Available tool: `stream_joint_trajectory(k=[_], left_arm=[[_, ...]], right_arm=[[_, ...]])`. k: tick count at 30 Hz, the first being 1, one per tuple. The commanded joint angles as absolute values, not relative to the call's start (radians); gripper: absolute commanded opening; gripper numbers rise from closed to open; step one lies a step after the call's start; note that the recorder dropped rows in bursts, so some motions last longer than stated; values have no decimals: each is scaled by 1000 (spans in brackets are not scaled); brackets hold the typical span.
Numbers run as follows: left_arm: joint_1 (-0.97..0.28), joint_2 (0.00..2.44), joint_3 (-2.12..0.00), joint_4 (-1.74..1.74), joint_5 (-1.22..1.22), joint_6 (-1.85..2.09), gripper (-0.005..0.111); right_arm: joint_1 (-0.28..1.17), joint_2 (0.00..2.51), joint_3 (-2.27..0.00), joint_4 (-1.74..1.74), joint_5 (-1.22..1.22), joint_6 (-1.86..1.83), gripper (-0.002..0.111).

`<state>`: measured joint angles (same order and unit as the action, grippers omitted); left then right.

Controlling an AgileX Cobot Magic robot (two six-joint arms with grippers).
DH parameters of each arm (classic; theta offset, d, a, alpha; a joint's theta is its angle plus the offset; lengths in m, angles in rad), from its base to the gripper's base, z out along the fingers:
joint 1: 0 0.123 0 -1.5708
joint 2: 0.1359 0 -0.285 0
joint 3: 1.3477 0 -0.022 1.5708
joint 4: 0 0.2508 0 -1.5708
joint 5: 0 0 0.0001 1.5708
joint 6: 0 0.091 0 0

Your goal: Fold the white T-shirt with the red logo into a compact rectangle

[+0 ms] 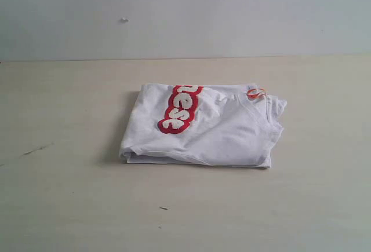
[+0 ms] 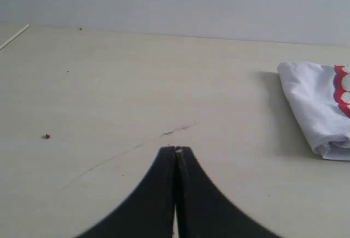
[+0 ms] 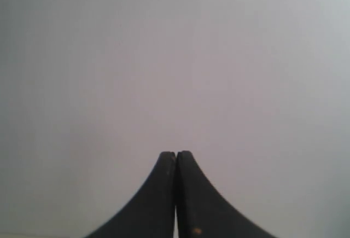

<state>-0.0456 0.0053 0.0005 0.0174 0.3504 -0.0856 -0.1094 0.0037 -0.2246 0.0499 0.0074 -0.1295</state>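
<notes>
surface (image 1: 69,205): I see it pale, wood-toned, flat | on it: white T-shirt (image 1: 226,139) folded into a rough rectangle near the middle, red logo (image 1: 181,108) facing up | marks: dark scratch (image 1: 36,149) off to the left, small dark speck (image 1: 164,208) nearer my camera than the shirt

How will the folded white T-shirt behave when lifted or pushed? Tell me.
The white T-shirt is probably floppy: soft wrinkled layers. Lifted by one edge, the stacked folds would likely fall open. Pushed across the table, it may bunch.
</notes>
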Motion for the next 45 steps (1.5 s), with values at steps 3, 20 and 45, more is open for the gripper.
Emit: stream_joint_trajectory(k=[3, 20, 45], left_arm=[[-42, 0, 0, 11, 348, -83, 0], [-42, 0, 0, 11, 348, -83, 0], [-42, 0, 0, 11, 348, -83, 0]], right_arm=[[-123, 0, -39, 50, -69, -102, 0], [-123, 0, 0, -30, 245, 9, 0], [-123, 0, 0, -17, 339, 10, 0]])
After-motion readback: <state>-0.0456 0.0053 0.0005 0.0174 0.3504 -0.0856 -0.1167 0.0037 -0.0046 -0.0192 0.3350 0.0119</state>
